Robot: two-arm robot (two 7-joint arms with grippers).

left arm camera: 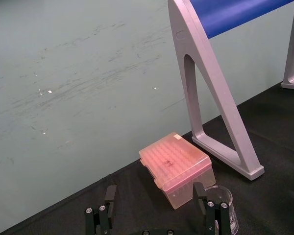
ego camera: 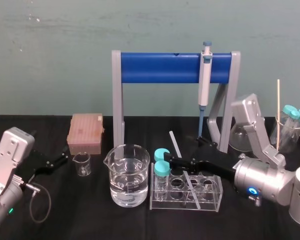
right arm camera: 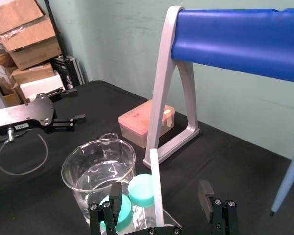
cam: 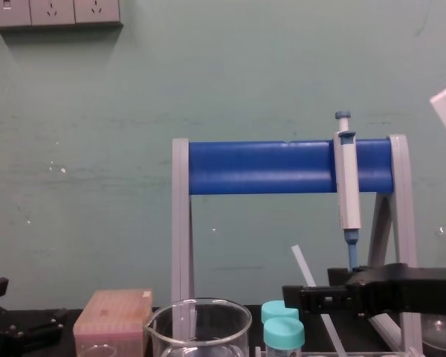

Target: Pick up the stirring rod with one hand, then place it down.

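Stirring rod (ego camera: pixel 174 142) leans tilted in the test tube rack (ego camera: pixel 216 200), its top rising past the rack's teal-capped tubes (ego camera: pixel 162 162). My right gripper (right arm camera: pixel 158 190) hovers over the rack, jaws wide, straddling the rod. I'd close gently and centred, then lift along its tilt. Left gripper (ego camera: pixel 62 160) sits open, well left of the rack.

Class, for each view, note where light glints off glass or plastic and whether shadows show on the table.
Head view: glints on the beaker rim and the test-tube rack; no distinct shadows on the black table. Right wrist view: rim glints on the beaker, soft sheen along the blue bar.
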